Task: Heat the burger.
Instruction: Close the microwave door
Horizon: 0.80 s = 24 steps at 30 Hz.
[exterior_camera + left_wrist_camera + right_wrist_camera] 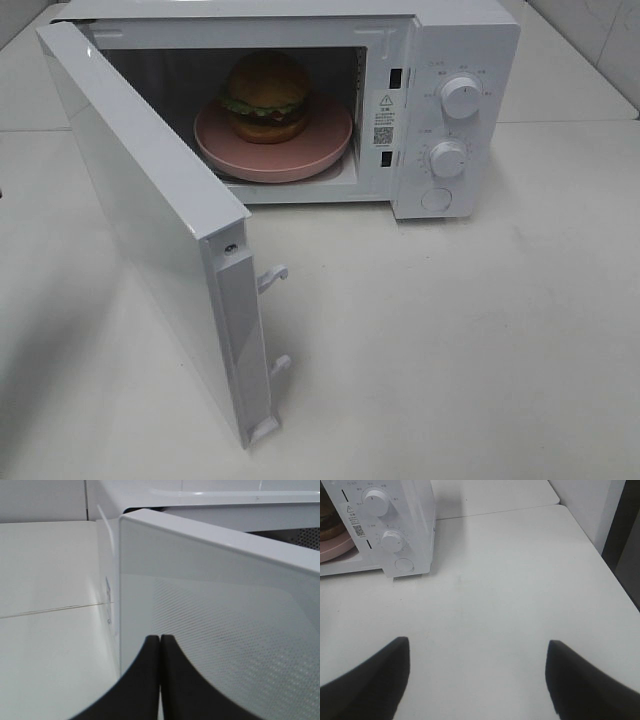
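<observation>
White tabletop (450, 340), pale wall (615, 35) behind

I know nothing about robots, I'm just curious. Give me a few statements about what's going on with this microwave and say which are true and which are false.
1. The burger sits on a pink plate inside the microwave. True.
2. The microwave's door is closed. False: it stands wide open.
3. The right gripper is holding the burger. False: its jaws are open and empty above the table.
4. The left gripper is shut, with the outer side of the door right in front of it. True.
5. The front panel has two round knobs. True.
</observation>
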### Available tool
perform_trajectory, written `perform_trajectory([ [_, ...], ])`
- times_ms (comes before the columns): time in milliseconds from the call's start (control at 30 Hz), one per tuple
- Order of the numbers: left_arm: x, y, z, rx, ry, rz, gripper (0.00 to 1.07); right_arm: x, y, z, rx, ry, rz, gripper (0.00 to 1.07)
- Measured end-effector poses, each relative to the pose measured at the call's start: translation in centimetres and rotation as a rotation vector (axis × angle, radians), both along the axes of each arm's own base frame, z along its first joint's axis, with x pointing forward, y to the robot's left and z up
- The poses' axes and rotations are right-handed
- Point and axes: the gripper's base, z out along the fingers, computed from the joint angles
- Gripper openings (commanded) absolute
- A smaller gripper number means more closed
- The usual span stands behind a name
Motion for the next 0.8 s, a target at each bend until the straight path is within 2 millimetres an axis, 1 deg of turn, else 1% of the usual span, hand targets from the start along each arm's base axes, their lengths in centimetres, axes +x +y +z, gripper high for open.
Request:
perform_trajectory([
  [33,0.0,0.0,0.0,0.0,0.0,0.0,0.0,0.0,0.0,0.0,0.0,0.0,0.0,0.73],
  [100,1.1,-1.1,0.0,-0.001,0.005,-0.046,0.0,0.0,0.0,0.0,0.0,0.0,0.0,0.73],
  [133,1.1,-1.1,0.0,-0.001,0.005,-0.046,0.0,0.0,0.0,0.0,0.0,0.0,0.0,0.73],
  [167,1.9,-1.7,-0.2,-0.001,0.013,-0.071,0.0,0.0,0.0,0.0,0.0,0.0,0.0,0.73],
  [233,2.1,-2.1,-0.3,-0.001,0.017,-0.084,0.0,0.0,0.0,0.0,0.0,0.0,0.0,0.73],
  [267,2.6,-2.6,-0.6,0.0,0.031,-0.104,0.0,0.0,0.0,0.0,0.0,0.0,0.0,0.73],
  [533,3.5,-4.4,-1.9,-0.01,0.078,-0.157,0.0,0.0,0.0,0.0,0.0,0.0,0.0,0.73],
  [667,3.8,-5.2,-2.0,-0.024,0.082,-0.168,0.0,0.0,0.0,0.0,0.0,-0.001,0.0,0.73],
  [700,3.9,-5.8,-2.0,-0.037,0.08,-0.178,0.0,0.0,0.0,0.0,0.0,-0.001,0.0,0.73],
  [767,3.9,-6.1,-2.1,-0.045,0.082,-0.178,0.0,0.0,0.0,0.0,0.0,-0.001,0.0,0.73],
  [800,4.0,-6.5,-2.2,-0.053,0.086,-0.183,0.0,0.0,0.0,0.0,0.0,-0.001,0.0,0.73],
])
